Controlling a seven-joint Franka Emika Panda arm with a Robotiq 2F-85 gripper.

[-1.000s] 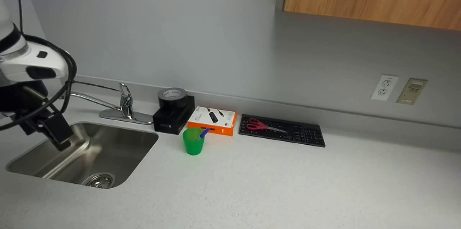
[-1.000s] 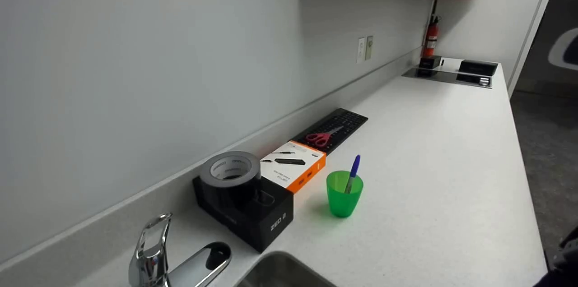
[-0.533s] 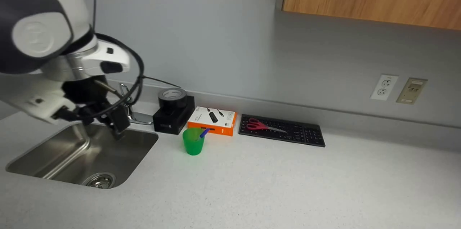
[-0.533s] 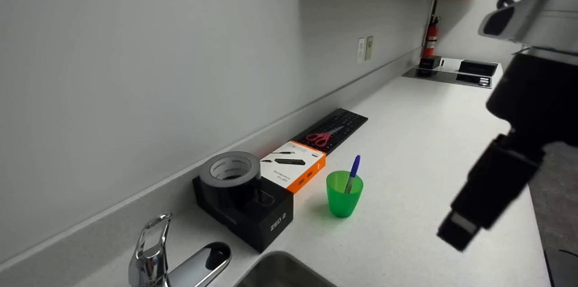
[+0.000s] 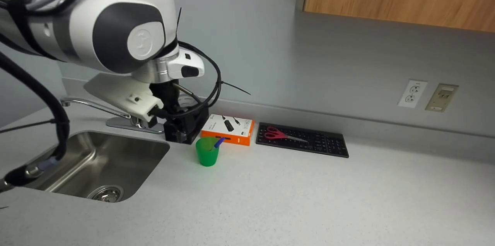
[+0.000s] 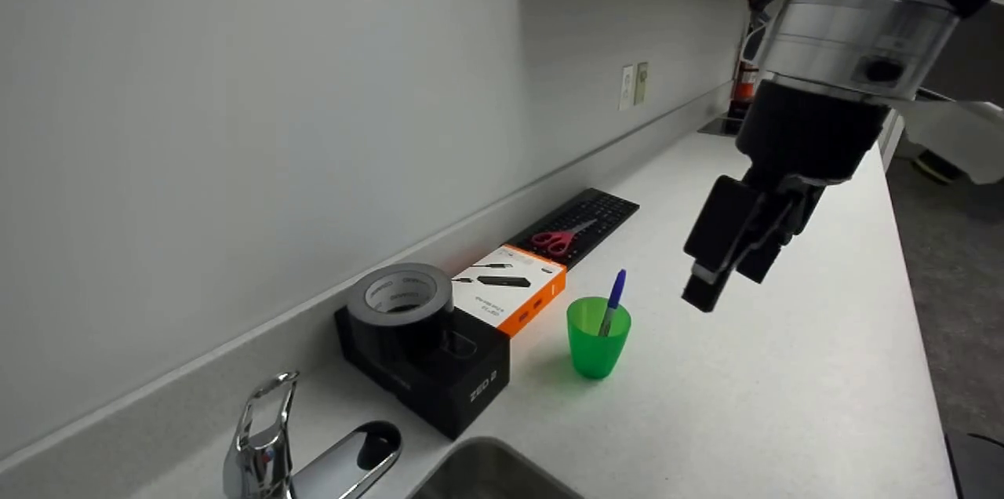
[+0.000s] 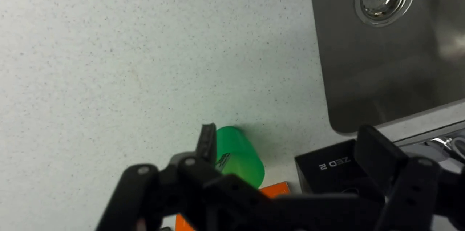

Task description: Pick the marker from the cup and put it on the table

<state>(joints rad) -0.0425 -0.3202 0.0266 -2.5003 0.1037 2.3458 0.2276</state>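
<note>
Marker [image 6: 613, 300], blue-topped: one, leaning inside one green cup [image 6: 594, 355]. Gripper [image 7: 288, 137]: one, jaws spread wide, grasping nothing. On one counter [image 6: 745, 397]: one ZED 2 box [image 6: 451, 385] under one tape roll [image 6: 404, 334], one orange-and-white box [image 6: 506, 287], one keyboard [image 5: 325, 145] under one pair of scissors [image 5: 284, 136].

The cup [image 6: 594, 358] looks like smooth, translucent plastic to me, the sink [image 5: 127, 163] satiny metal, the faucet [image 6: 263, 458] glossy chrome.

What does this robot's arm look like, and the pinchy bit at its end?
The arm is rounded and mostly white, with dark grey patches, a faint round emblem and a silvery collar. Black cables loop outside it. The gripper is black, with two blocky fingers.
</note>
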